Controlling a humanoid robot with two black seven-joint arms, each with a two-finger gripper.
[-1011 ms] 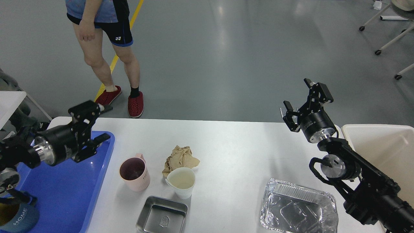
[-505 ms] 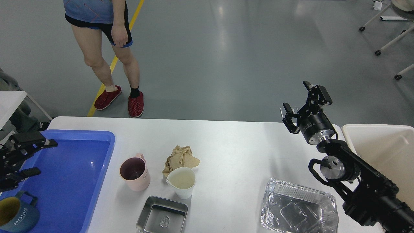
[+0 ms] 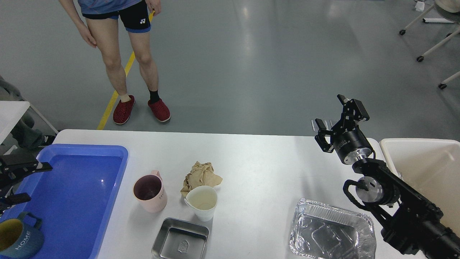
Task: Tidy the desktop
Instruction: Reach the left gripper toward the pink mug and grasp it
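Right of the left hand [image 3: 22, 182], whose fingers are spread and empty over the tray [image 3: 77, 201], the pink cup [image 3: 150, 192] stands on the bench [image 3: 258, 162]. The spread, empty right hand [image 3: 336, 120] is farther; the left is likely nearer.

"HOME" reads in white capitals on the side of the dark blue mug [image 3: 16, 240] in the blue tray [image 3: 77, 201]. The pink mug [image 3: 150, 193] on the bench [image 3: 266, 169] carries lettering beginning "HO", the rest turned away. The steel tray [image 3: 180, 239] bears an embossed emblem, too small to read
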